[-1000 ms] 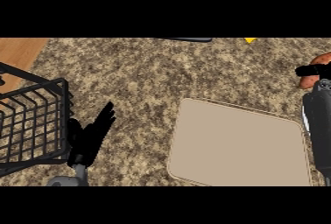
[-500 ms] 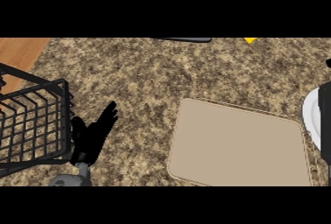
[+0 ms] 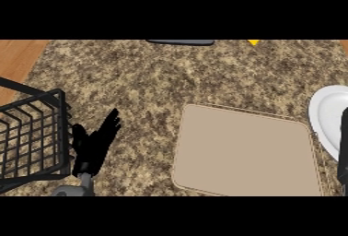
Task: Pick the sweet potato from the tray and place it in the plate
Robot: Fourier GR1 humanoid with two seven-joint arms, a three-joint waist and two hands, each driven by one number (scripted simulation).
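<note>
The beige tray [image 3: 245, 156] lies on the speckled counter at centre right with nothing on it. Part of the white plate [image 3: 326, 117] shows at the right edge, just beyond the tray's right side. The sweet potato appears nowhere in view. My left hand [image 3: 95, 143] rests open at the lower left, fingers straight and pointing up, between the wire basket and the tray. A thin dark sliver of my right arm [image 3: 344, 138] crosses the plate at the right border; the right hand itself is outside the view.
A black wire basket [image 3: 31, 138] stands at the left edge next to my left hand. A flat dark object [image 3: 180, 42] and a small yellow item [image 3: 253, 42] sit at the counter's far edge. Wood surface [image 3: 20, 60] shows at the upper left.
My right arm has slid out past the right edge, uncovering the white plate. The hand with the brownish object seen a second ago is gone from view. The left hand has hardly moved.
</note>
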